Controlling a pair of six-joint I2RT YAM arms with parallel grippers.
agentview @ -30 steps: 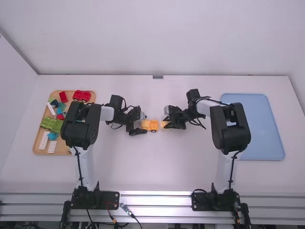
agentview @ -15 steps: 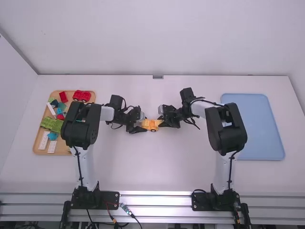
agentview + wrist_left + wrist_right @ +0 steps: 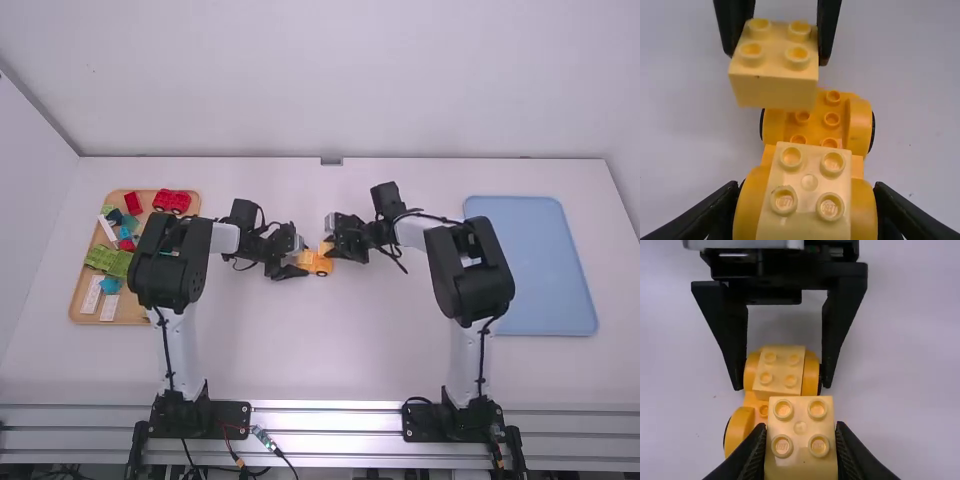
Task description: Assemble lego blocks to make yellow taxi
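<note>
In the high view my left gripper (image 3: 296, 271) is at the left end of the orange car base (image 3: 318, 264), and my right gripper (image 3: 332, 250) is close by at its far right side. The left wrist view has my left gripper (image 3: 806, 200) part open around the car base (image 3: 815, 122), whose near end carries a pale yellow block (image 3: 807, 192). Over the base's studded other end hangs a second yellow block (image 3: 775, 70). In the right wrist view my right gripper (image 3: 801, 440) is shut on that second block (image 3: 800, 432), above the base and beside the first block (image 3: 779, 370).
At the left stands a wooden tray (image 3: 78, 305) with red cars (image 3: 171, 201), a green piece (image 3: 108, 261) and several loose blocks, partly behind the left arm. A blue tray (image 3: 545, 265) lies at the right, beside the right arm.
My right gripper has moved left and slightly away from the camera with its yellow block, from apart from the car base to over its end. The left arm has kept still.
</note>
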